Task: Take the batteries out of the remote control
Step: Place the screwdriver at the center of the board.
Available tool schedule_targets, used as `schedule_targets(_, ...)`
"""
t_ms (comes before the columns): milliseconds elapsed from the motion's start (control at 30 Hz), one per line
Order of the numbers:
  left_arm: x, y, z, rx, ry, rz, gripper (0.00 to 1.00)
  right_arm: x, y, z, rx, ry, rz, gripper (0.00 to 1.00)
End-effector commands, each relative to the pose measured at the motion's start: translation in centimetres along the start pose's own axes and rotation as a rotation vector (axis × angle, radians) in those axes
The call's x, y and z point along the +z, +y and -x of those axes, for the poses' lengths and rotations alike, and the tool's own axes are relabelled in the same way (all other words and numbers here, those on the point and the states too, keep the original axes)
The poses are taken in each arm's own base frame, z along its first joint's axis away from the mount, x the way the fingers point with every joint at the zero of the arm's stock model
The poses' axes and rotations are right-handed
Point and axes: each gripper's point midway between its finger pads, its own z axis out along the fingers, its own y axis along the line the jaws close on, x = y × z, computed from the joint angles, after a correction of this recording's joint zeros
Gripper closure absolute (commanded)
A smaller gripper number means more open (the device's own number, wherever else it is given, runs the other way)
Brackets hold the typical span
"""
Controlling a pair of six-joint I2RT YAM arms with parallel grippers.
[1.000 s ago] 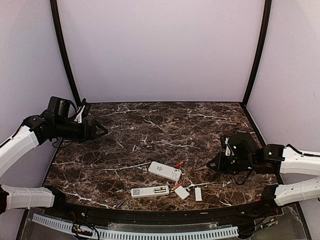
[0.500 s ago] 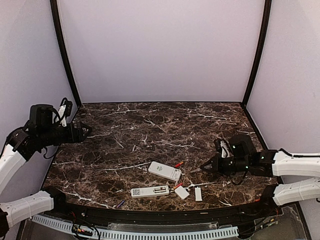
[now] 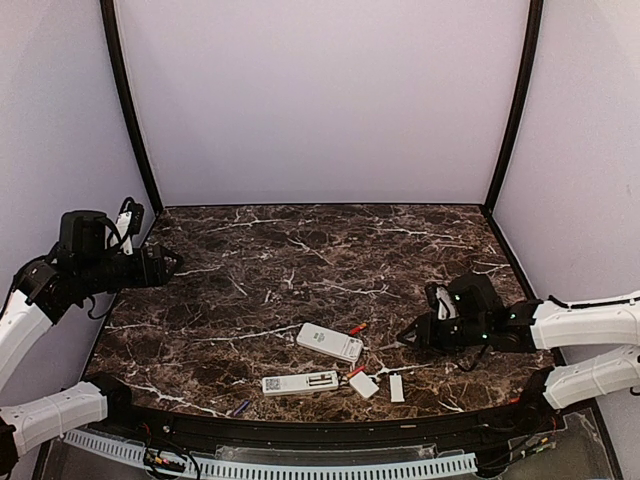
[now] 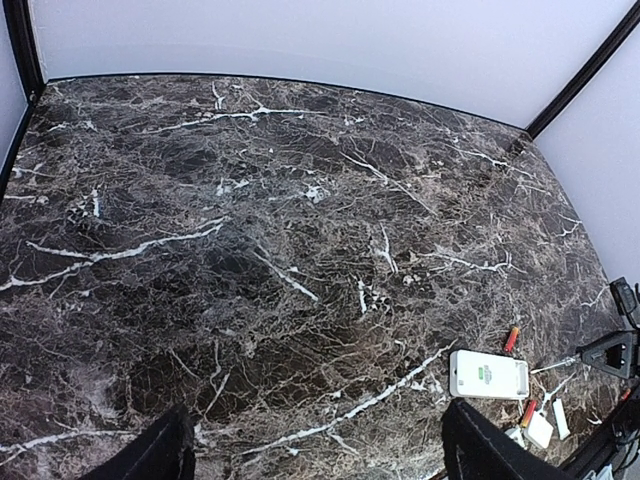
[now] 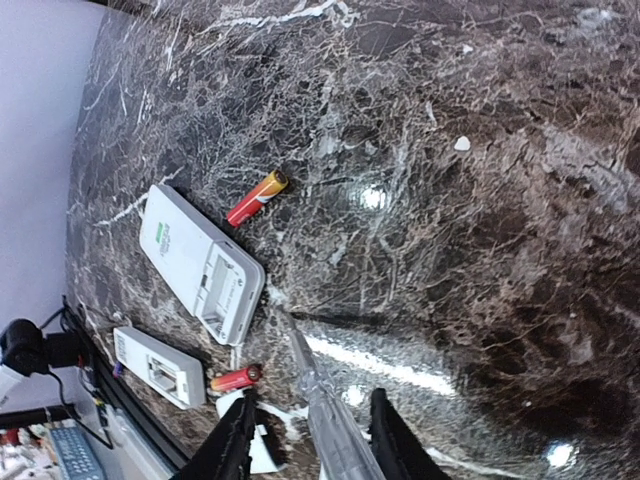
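Observation:
Two white remotes lie near the front edge: a larger one [image 3: 328,342] [image 5: 200,265] [image 4: 488,375] and a smaller one [image 3: 300,383] [image 5: 155,368], both with the battery bay uncovered. One red battery [image 3: 357,328] [image 5: 255,197] lies beside the larger remote. Another red battery [image 3: 356,371] [image 5: 235,379] lies by a white cover [image 3: 364,385]. A bluish battery [image 3: 241,407] lies at the front edge. My right gripper [image 3: 408,333] [image 5: 310,440] hangs low, right of the larger remote, jaws apart, and a thin grey rod [image 5: 325,410] sticks out between them. My left gripper [image 3: 168,264] [image 4: 315,460] is open and empty at the far left.
A second white cover [image 3: 397,388] lies right of the first one. Lilac walls with black corner posts [image 3: 132,110] close in the marble table [image 3: 300,250] on three sides. A raised black rim [image 3: 300,425] runs along the front edge.
My left arm has pulled back to the left wall. My right gripper has moved left and down toward the larger remote, and the rod now points at it.

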Motion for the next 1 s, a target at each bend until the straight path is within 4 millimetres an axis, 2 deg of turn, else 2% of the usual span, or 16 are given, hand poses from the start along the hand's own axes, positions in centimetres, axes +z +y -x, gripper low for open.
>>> schedule_targets(0,0.2,0.4,-0.6,-0.001,0.012,0.012,0.15,-0.2,-1.5,0.5,-0.003,-0.027,-0.078,0.54)
schedule_targets(233,0.4,0.4,-0.7,0.000,0.018,0.008,0.15,-0.7,-2.1,0.8,-0.022,-0.037,-0.134,0.35)
schedule_targets(367,0.4,0.3,-0.7,0.000,0.018,0.005,0.16,-1.2,-3.0,1.1,-0.032,-0.042,-0.210,0.30)
schedule_targets(467,0.5,0.3,-0.7,0.000,0.021,0.003,0.15,-1.6,-3.7,1.3,-0.036,-0.044,-0.264,0.19)
schedule_targets(533,0.5,0.2,-0.8,0.001,0.022,-0.004,0.15,-1.9,-3.9,1.5,-0.045,-0.042,-0.295,0.08)
schedule_targets(733,0.5,0.0,-0.7,0.005,0.022,-0.013,0.15,-3.2,-5.3,1.8,-0.059,-0.043,-0.449,0.02)
schedule_targets(800,0.5,0.0,-0.8,0.005,0.022,-0.014,0.15,-3.5,-5.0,2.0,-0.057,-0.045,-0.446,0.02)
schedule_targets(967,1.3,-0.3,-0.8,-0.059,0.014,-0.041,0.15,-3.1,-2.1,3.3,-0.092,-0.096,-0.298,0.01)
